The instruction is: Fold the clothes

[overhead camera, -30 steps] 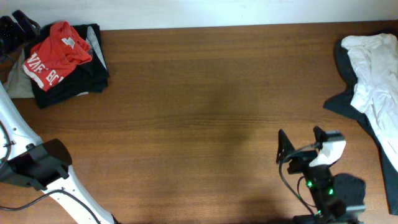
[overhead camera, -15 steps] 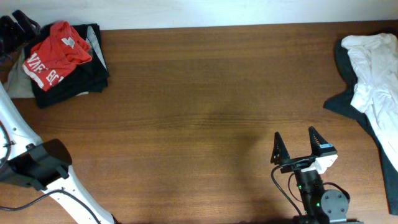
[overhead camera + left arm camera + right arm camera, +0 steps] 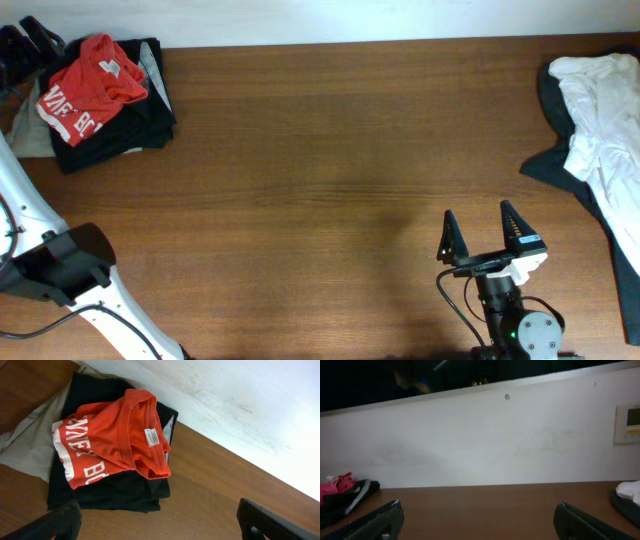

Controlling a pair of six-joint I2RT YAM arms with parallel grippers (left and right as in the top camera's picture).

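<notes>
The orange-red T-shirt (image 3: pixel 92 82) with white lettering lies crumpled on a folded black garment (image 3: pixel 115 130) at the table's far left corner. The left wrist view shows it from close by (image 3: pixel 110 445), its white neck label (image 3: pixel 152 437) facing up. My left gripper (image 3: pixel 28 45) is open and empty beside that pile; its fingers frame the pile's edge and bare table (image 3: pixel 165 527). A white garment (image 3: pixel 605 100) lies on a navy one (image 3: pixel 555 165) at the right edge. My right gripper (image 3: pixel 483 232) is open and empty over the front of the table, far from both piles; its wrist view shows its fingers (image 3: pixel 480 525).
A pale grey cloth (image 3: pixel 25 452) sticks out under the black garment. A white wall (image 3: pixel 485 445) runs along the table's back edge. The brown wooden table (image 3: pixel 330 170) lies between the two piles. The left arm's base (image 3: pixel 60 265) stands at the front left.
My right gripper has turned square to the back wall, fingers spread. The left arm and the clothes have not moved.
</notes>
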